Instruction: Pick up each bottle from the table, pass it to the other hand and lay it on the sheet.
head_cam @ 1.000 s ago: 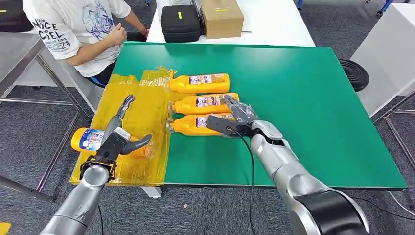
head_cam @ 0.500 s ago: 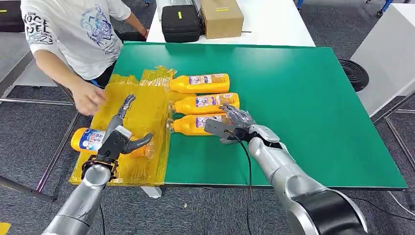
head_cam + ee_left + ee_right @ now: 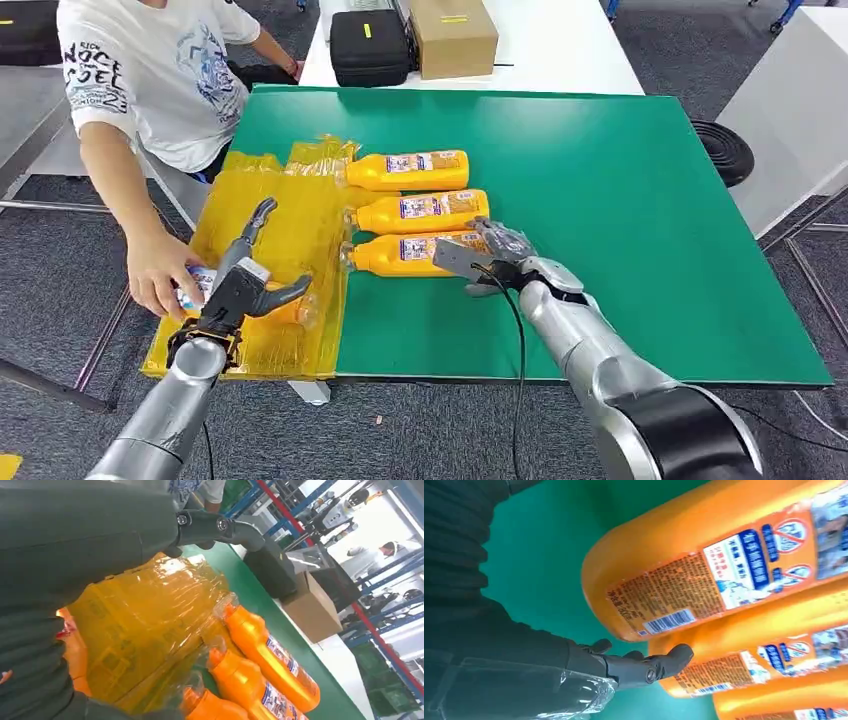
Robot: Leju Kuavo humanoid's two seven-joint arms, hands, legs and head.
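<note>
Three orange bottles lie side by side on the green table (image 3: 620,200): the far one (image 3: 410,170), the middle one (image 3: 420,211) and the near one (image 3: 400,254). My right hand (image 3: 482,256) hovers at the near bottle's base (image 3: 704,565) with fingers spread, holding nothing. A crinkled yellow sheet (image 3: 285,240) covers the table's left end. On it lies a fourth bottle (image 3: 203,282), which a person's hand (image 3: 158,275) grasps. Just above that bottle is my left hand (image 3: 245,285), fingers apart and empty. The left wrist view looks over the sheet (image 3: 145,625) toward the bottle caps (image 3: 227,607).
The person (image 3: 150,70) in a white T-shirt stands at the table's left corner, arm stretched over the sheet. A black case (image 3: 370,45) and a cardboard box (image 3: 452,35) sit on the white table behind. A black round object (image 3: 725,150) lies off the right edge.
The person's hand has come down from chest height onto the bottle on the sheet. My right hand has slid slightly toward the near bottle's base. My left hand has stayed put.
</note>
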